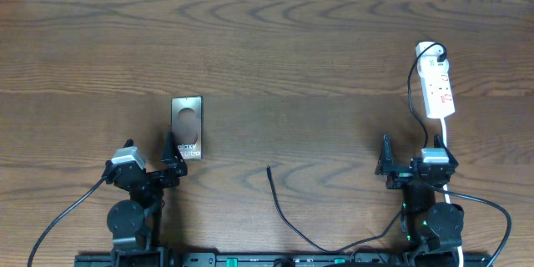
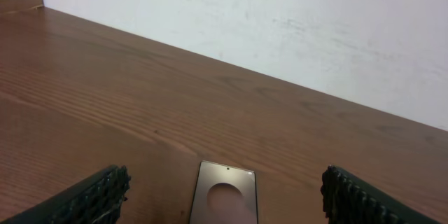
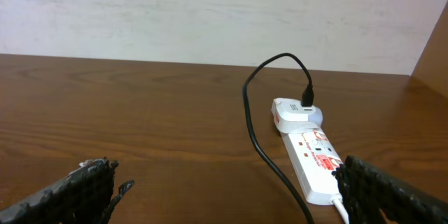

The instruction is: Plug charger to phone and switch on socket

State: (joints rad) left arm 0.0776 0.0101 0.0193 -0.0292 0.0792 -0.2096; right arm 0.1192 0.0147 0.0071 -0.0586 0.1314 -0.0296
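Picking up the free tip of the charger [image 1: 269,168] looks like the step in hand, since the phone is not plugged in yet and both tools are empty. Read on the overhead view with 12 o'clock at the far edge, the tip lies bare on the counter [image 1: 292,67] at about 6 o'clock, between the two arms. The phone [image 1: 187,128] lies at 10 o'clock from it, and the socket [image 1: 438,83] is well apart at 2 o'clock. The left tool [image 2: 225,178] has its jaws wide apart with the phone just ahead of it. The right tool [image 3: 227,168] is likewise spread, with the socket ahead of it at 1 o'clock. To do it well, I would close on the cable just behind the connector, leaving the tip projecting straight, so it can be lined up with the phone's short edge. The port itself cannot be made out. The slab will probably slide on the smooth wood, so the other tool should brace it. The cable's far end already sits in a white adapter [image 3: 297,112] at the head of the socket. White lettering on the phone reads as part of "Galaxy Ultra". The socket's red marks are too small to read.
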